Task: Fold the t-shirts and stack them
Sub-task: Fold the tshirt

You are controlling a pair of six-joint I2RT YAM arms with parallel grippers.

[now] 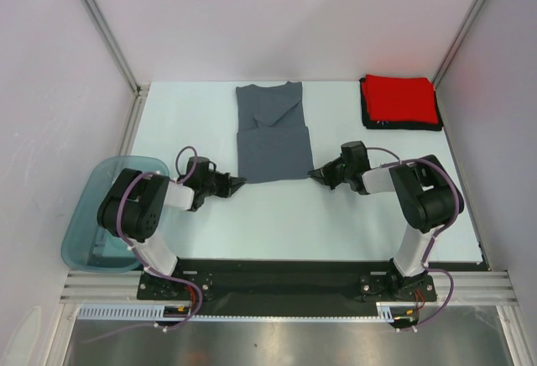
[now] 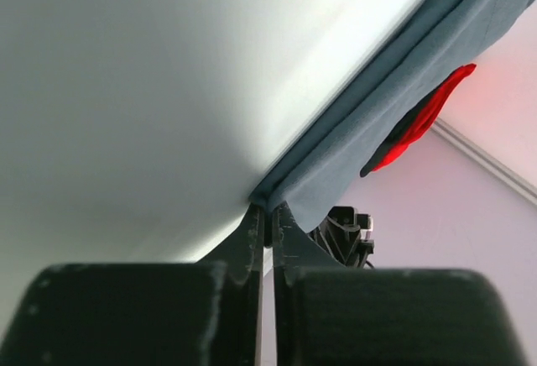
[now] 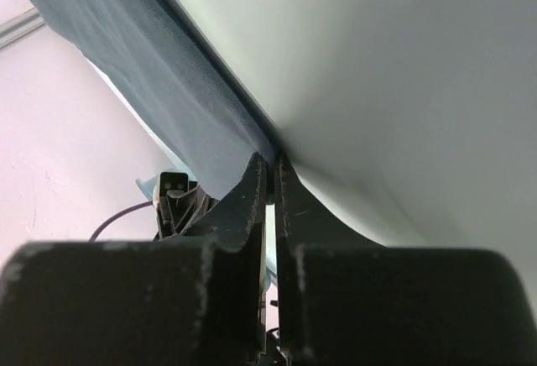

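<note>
A slate blue-grey t-shirt point(image 1: 271, 133) lies partly folded in the middle of the table, its near half doubled over. My left gripper point(image 1: 239, 182) is shut on the shirt's near left corner point(image 2: 277, 194), and my right gripper point(image 1: 313, 174) is shut on the near right corner point(image 3: 264, 149). Both sets of fingers lie low against the table. A bright red t-shirt point(image 1: 400, 99), folded into a rectangle, sits on a folded black t-shirt point(image 1: 366, 112) at the back right. The red one point(image 2: 428, 114) also shows in the left wrist view beyond the grey cloth.
A translucent teal plastic tub point(image 1: 92, 215) stands at the table's left edge beside the left arm. White walls with metal frame posts point(image 1: 105, 26) close in the back and sides. The pale table point(image 1: 277, 223) runs between the two arms.
</note>
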